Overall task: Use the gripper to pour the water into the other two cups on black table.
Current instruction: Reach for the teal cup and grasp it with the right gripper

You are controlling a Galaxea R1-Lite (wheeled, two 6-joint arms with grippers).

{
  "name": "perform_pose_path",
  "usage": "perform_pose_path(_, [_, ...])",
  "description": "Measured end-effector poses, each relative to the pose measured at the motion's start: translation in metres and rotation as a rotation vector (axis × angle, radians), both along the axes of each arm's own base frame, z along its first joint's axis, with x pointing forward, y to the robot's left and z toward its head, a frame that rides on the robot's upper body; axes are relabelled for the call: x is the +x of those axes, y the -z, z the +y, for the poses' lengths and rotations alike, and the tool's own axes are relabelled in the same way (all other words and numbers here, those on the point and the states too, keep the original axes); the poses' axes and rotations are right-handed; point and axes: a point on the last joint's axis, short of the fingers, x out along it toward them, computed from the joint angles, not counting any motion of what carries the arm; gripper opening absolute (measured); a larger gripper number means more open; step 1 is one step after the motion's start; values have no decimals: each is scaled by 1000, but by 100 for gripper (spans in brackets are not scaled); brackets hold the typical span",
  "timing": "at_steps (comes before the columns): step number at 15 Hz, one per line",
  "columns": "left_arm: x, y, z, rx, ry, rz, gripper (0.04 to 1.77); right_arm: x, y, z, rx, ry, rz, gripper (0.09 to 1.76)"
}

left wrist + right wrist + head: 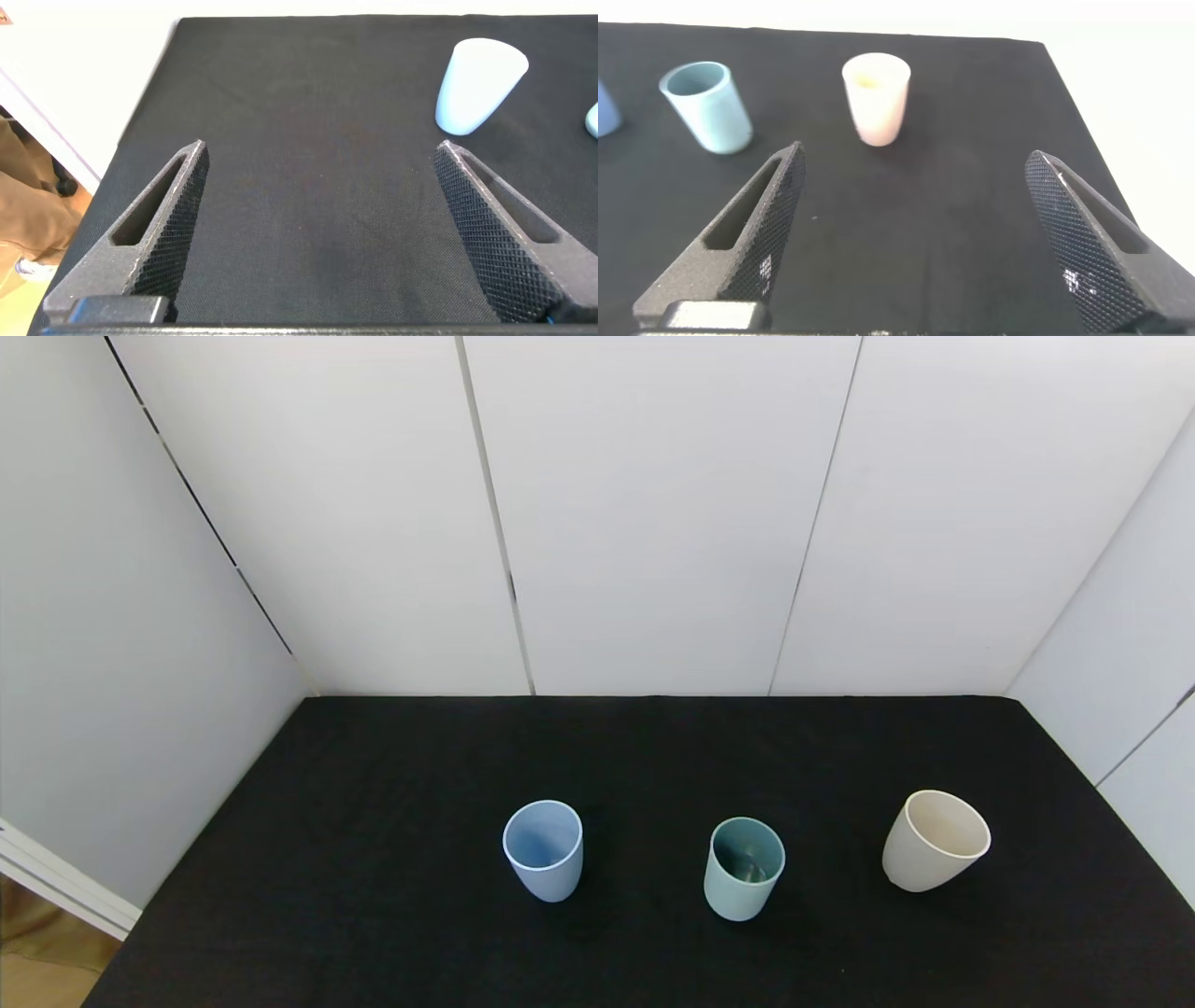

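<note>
Teal cup [744,868] stands untouched; left hand [318,233] and right hand [915,233] hover spread, empty.

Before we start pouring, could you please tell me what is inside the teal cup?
The teal-green plastic cup shows a faint glint of clear water at its bottom; its depth cannot be judged.

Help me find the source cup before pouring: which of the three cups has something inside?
The teal cup, standing in the middle, shows a glint at its bottom. The light blue cup and cream cup look empty.
</note>
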Motion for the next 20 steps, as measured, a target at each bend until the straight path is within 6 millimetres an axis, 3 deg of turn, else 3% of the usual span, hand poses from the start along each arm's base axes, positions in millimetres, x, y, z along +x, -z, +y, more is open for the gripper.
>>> perform_pose_path(2, [0, 0, 0, 0, 0, 0, 172, -7, -18, 0, 2, -17, 9, 171])
perform_pose_path(6, [0, 0, 0, 0, 0, 0, 172, -7, -77, 0, 2, -36, 26, 171])
perform_pose_path(9, [0, 0, 0, 0, 0, 0, 172, 18, -123, 0, -3, -61, 91, 171])
perform_pose_path(12, [0, 0, 0, 0, 0, 0, 172, 61, -154, 4, -10, -113, 167, 171])
perform_pose_path(15, [0, 0, 0, 0, 0, 0, 172, 112, -163, 16, -22, -194, 214, 171])
perform_pose_path(20, [0, 0, 0, 0, 0, 0, 172, 180, -147, 56, -47, -317, 294, 171])
